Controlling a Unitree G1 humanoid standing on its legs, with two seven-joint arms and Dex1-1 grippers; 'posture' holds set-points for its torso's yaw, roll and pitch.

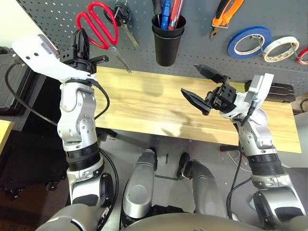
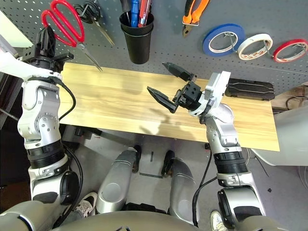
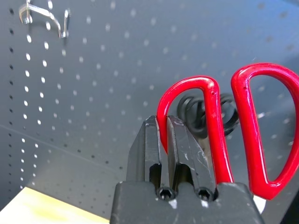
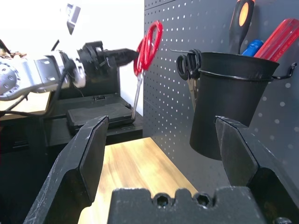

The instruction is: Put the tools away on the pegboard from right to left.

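My left gripper (image 1: 82,33) is shut on one loop of the red-handled scissors (image 1: 109,43), holding them up against the pegboard (image 1: 202,45) at its left end, blades pointing down to the right. In the left wrist view the fingers (image 3: 180,140) pinch the red loop. My right gripper (image 1: 190,78) hangs open over the table's middle right, holding nothing. The orange-and-black pliers (image 1: 224,14) and the white tape ring (image 1: 266,54) hang on the board's right side. A screwdriver (image 4: 241,21) stands in the black cup (image 1: 166,43).
Black-handled scissors (image 1: 122,12) hang just right of the red ones, close behind them. A blue tape ring (image 1: 231,47) and a red one (image 1: 303,55) flank the white ring. A black case (image 1: 274,91) lies at the back right of the wooden table (image 1: 144,106).
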